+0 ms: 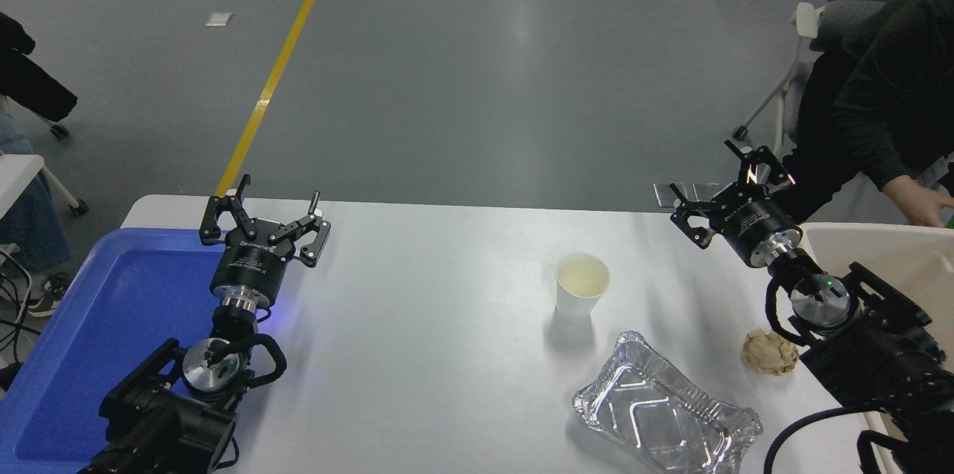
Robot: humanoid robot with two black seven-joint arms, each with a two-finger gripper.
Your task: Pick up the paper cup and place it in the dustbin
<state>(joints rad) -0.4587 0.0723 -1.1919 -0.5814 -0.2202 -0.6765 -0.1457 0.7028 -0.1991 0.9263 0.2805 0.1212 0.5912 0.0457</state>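
The paper cup [582,285] stands upright on the white table [417,325], right of the middle, white with a pale yellowish inside. The dustbin [887,250] is at the right edge, only part of its cream rim and inner wall showing behind my right arm. My right gripper [727,187] is open and empty, held over the table's far right edge, well to the right of the cup and beyond it. My left gripper [262,217] is open and empty, parked at the lower left by the blue tray.
A crinkled silver foil tray [665,405] lies at the front, just below the cup. A crumpled tan paper ball [771,352] lies beside my right arm. A shallow blue tray [97,325] is at the left edge. A person in dark clothes sits at the top right, hand [918,200] near the dustbin.
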